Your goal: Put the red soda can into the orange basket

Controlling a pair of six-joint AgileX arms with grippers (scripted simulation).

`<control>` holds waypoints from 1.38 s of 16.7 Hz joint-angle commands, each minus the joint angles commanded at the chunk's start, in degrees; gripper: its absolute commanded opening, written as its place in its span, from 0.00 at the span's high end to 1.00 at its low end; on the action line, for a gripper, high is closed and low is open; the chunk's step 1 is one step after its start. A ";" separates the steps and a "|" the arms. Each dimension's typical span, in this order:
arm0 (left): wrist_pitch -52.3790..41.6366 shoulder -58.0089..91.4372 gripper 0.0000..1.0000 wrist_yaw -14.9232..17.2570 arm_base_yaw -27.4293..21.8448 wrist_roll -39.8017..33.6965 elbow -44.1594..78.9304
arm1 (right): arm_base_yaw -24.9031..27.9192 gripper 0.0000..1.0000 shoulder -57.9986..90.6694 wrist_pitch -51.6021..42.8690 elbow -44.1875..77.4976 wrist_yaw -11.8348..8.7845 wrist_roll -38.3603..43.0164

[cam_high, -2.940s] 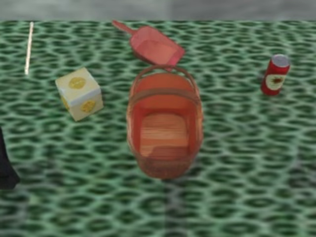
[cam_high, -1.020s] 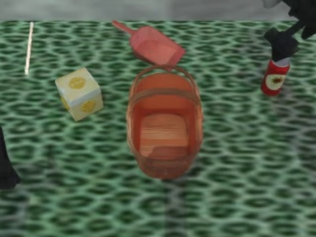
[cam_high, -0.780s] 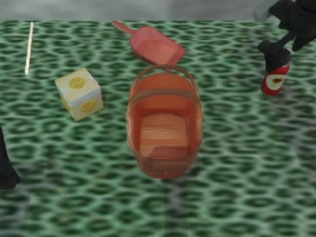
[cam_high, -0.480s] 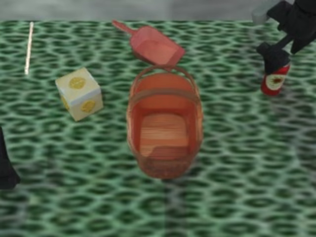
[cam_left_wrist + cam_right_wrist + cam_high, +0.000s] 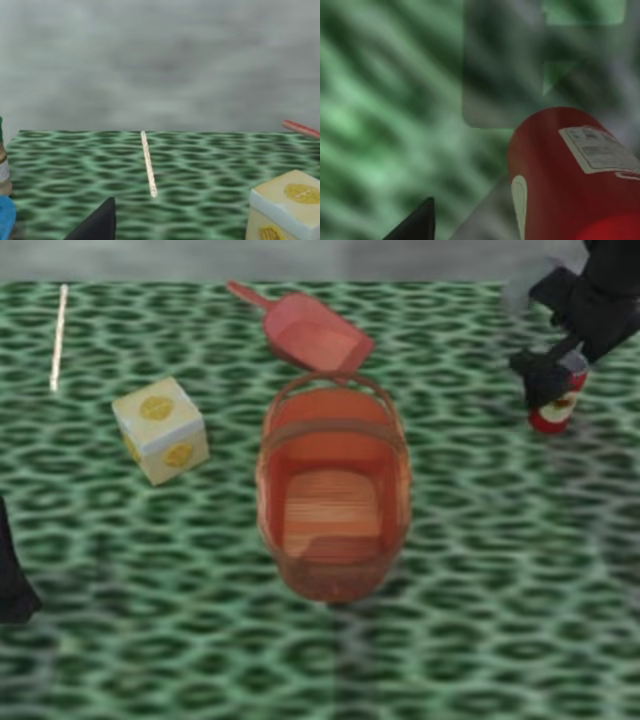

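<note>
Just red soda can (image 5: pixel 556 412) under right end effector (image 5: pixel 548 377)

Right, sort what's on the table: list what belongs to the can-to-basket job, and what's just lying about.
Belongs to the job:
- red soda can, at the table's right, upright
- orange basket, at the middle
- right tool, down at the can's top

Just lying about:
- pink scoop, behind the basket
- white cube with yellow spots, at the left
- thin pale stick, far left
- left tool, parked at the left edge
</note>
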 joint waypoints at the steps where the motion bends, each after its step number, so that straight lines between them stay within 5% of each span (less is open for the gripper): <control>1: 0.00 0.00 0.00 0.00 0.00 0.00 0.00 | 0.07 0.00 -0.03 1.81 -1.81 0.01 0.07; 7: 0.00 0.00 0.00 0.00 0.00 0.00 0.00 | 0.16 0.00 -0.08 3.79 -3.80 0.01 0.16; 20: 0.00 0.00 0.00 0.00 0.00 0.00 0.00 | 0.16 0.98 -0.08 3.79 -3.80 0.01 0.16; 23: 0.00 0.00 0.00 0.00 0.00 0.00 0.00 | 0.16 1.00 -0.08 3.79 -3.80 0.01 0.16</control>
